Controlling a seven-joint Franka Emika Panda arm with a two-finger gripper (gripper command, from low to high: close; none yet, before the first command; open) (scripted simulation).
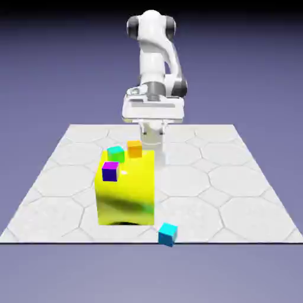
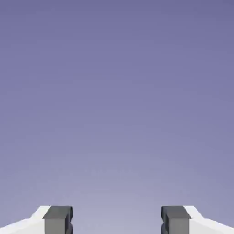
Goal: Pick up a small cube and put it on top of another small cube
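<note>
The small cube (image 1: 167,234), bright cyan with darker teal sides, lies on the table near its front edge, just right of the big yellow block (image 1: 125,192). My gripper (image 1: 152,141) hangs under the white hand behind the block's far side, well away from the cyan cube. In the hand view the gripper (image 2: 116,221) is open. Its two grey fingertips (image 2: 58,220) stand wide apart with nothing between them, and only the blue-violet backdrop shows beyond. No cube appears in the hand view.
A purple cube (image 1: 110,171) sits on the yellow block's top at its left. A green cube with a teal top (image 1: 115,154) and an orange cube (image 1: 135,148) show at the block's far top edge. The pale hexagon-tiled table (image 1: 237,189) ends just past the cyan cube.
</note>
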